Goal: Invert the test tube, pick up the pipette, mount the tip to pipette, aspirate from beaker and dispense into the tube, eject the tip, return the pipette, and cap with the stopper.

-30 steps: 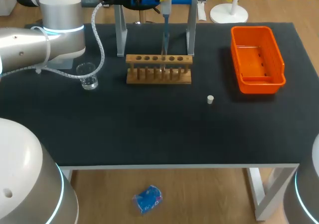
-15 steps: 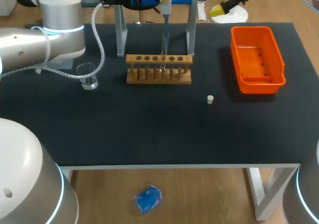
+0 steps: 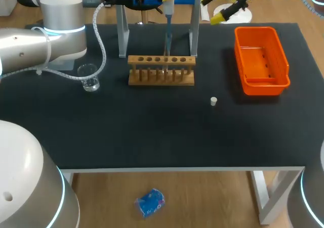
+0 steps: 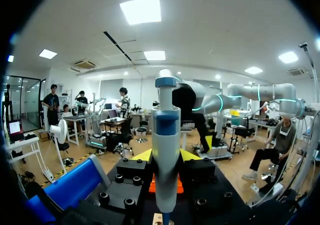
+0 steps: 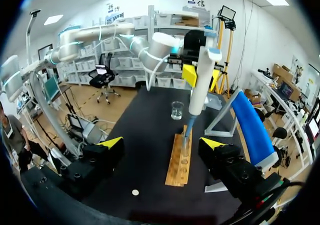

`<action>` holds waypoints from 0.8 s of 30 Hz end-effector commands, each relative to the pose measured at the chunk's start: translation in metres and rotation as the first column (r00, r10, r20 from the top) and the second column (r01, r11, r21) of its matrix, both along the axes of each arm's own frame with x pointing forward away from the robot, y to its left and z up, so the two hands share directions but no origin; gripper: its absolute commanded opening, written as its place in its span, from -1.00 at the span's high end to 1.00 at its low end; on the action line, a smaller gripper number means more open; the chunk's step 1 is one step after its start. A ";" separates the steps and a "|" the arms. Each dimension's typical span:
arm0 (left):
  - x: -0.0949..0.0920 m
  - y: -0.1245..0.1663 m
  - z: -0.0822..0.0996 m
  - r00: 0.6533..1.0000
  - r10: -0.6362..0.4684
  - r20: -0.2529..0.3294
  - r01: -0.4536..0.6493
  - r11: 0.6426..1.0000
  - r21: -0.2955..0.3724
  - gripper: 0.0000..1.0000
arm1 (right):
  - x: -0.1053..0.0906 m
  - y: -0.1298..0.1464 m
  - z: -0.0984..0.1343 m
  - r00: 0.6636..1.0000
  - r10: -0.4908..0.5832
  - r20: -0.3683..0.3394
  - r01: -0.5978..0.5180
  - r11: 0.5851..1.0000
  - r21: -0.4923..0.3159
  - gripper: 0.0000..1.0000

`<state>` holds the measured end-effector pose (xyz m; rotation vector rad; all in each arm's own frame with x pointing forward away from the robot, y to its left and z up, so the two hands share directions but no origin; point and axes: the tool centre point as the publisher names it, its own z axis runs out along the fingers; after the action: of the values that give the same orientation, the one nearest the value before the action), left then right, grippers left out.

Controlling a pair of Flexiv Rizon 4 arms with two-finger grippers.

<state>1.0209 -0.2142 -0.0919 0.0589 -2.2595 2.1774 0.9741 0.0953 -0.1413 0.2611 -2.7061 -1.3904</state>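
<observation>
My left gripper is clamped on the pipette, which stands upright with its tip down in the wooden rack. I judge this to be the dispensing step. Ejecting the tip comes next, so I should lift straight up first. My right gripper, fingers apart, hangs at one o'clock of the rack. The stopper lies at four o'clock on open mat, the orange bin at three, the beaker at nine.

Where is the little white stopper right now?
In the head view the stopper lies on the black table, right of the wooden rack and nearer the robot than the orange bin.
</observation>
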 end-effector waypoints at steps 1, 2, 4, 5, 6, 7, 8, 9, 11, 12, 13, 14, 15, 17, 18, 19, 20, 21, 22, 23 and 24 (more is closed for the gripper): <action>-0.001 0.000 0.001 1.000 0.002 -0.001 -0.002 1.000 0.001 1.00 | 0.004 0.007 -0.019 1.000 -0.008 0.008 0.008 1.000 -0.025 -1.00; -0.001 0.000 0.001 1.000 0.002 -0.001 -0.002 1.000 0.001 1.00 | 0.004 0.007 -0.023 1.000 -0.008 0.007 0.008 1.000 -0.024 -1.00; -0.001 0.000 0.001 1.000 0.002 -0.001 -0.002 1.000 0.001 1.00 | 0.006 0.008 -0.030 1.000 -0.008 0.008 0.008 1.000 -0.026 -1.00; -0.001 0.000 0.001 1.000 0.002 -0.001 -0.002 1.000 0.001 1.00 | 0.007 0.008 -0.034 1.000 -0.006 0.012 0.006 0.999 -0.031 -1.00; -0.001 0.000 0.001 1.000 0.002 -0.001 -0.002 1.000 0.001 1.00 | 0.009 0.008 -0.038 1.000 -0.005 0.013 0.005 0.999 -0.033 -1.00; -0.001 0.000 0.001 1.000 0.002 -0.001 -0.002 1.000 0.001 1.00 | 0.011 0.008 -0.042 1.000 -0.003 0.011 0.003 0.999 -0.038 -1.00; -0.001 0.000 0.001 1.000 0.002 -0.001 -0.002 1.000 0.001 1.00 | 0.012 0.008 -0.046 1.000 -0.004 0.008 0.005 0.999 -0.043 -1.00; -0.001 0.000 0.001 1.000 0.002 -0.001 -0.002 1.000 0.001 1.00 | 0.014 0.009 -0.050 1.000 -0.004 0.007 0.005 0.999 -0.044 -1.00; -0.001 0.000 0.001 1.000 0.002 -0.001 -0.002 1.000 0.001 1.00 | 0.016 0.010 -0.057 1.000 -0.003 0.005 0.004 0.999 -0.046 -1.00; -0.001 0.000 0.001 1.000 0.002 -0.001 -0.002 1.000 0.001 1.00 | 0.017 0.010 -0.060 1.000 -0.003 0.001 0.003 0.999 -0.048 -1.00; -0.001 0.000 0.001 1.000 0.002 -0.001 -0.002 1.000 0.001 1.00 | 0.018 0.012 -0.063 1.000 -0.003 0.000 0.003 0.999 -0.048 -1.00; -0.001 0.000 0.001 1.000 0.002 -0.001 -0.002 1.000 0.001 1.00 | 0.019 0.013 -0.067 1.000 -0.002 0.002 0.002 0.999 -0.053 -1.00; -0.001 0.000 0.001 1.000 0.002 -0.001 -0.002 1.000 0.001 1.00 | 0.020 0.014 -0.071 1.000 -0.001 0.002 0.001 0.998 -0.059 -1.00; -0.001 0.000 0.001 1.000 0.002 -0.001 -0.002 1.000 0.001 1.00 | 0.022 0.014 -0.078 1.000 -0.001 -0.002 0.000 0.998 -0.058 -1.00; -0.001 0.000 0.001 1.000 0.002 -0.001 -0.002 1.000 0.001 1.00 | 0.023 0.014 -0.082 1.000 -0.001 -0.006 0.001 0.998 -0.059 -1.00; -0.001 0.000 0.001 1.000 0.002 -0.001 -0.002 1.000 0.001 1.00 | 0.024 0.015 -0.085 1.000 -0.001 -0.007 0.001 0.998 -0.060 -1.00; -0.001 0.000 0.001 1.000 0.002 -0.001 -0.002 1.000 0.001 1.00 | 0.025 0.015 -0.087 1.000 -0.002 -0.006 0.002 0.998 -0.061 -1.00; -0.001 0.000 0.001 1.000 0.002 -0.001 -0.002 1.000 0.001 1.00 | 0.026 0.014 -0.089 1.000 -0.005 -0.001 0.005 0.998 -0.061 -1.00; -0.001 0.000 0.001 1.000 0.002 -0.001 -0.002 1.000 0.001 1.00 | 0.027 0.013 -0.090 1.000 -0.008 0.005 0.008 0.998 -0.063 -1.00; -0.001 0.000 0.001 1.000 0.002 -0.001 -0.002 1.000 0.001 1.00 | 0.028 0.012 -0.092 1.000 -0.009 0.009 0.010 0.998 -0.065 -1.00; -0.001 0.000 0.001 1.000 0.002 -0.001 -0.002 1.000 0.001 1.00 | 0.028 0.011 -0.093 1.000 -0.013 0.019 0.015 0.998 -0.069 -1.00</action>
<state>1.0208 -0.2142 -0.0919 0.0590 -2.2596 2.1774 1.0002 0.1073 -0.2311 0.2484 -2.7667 -1.3002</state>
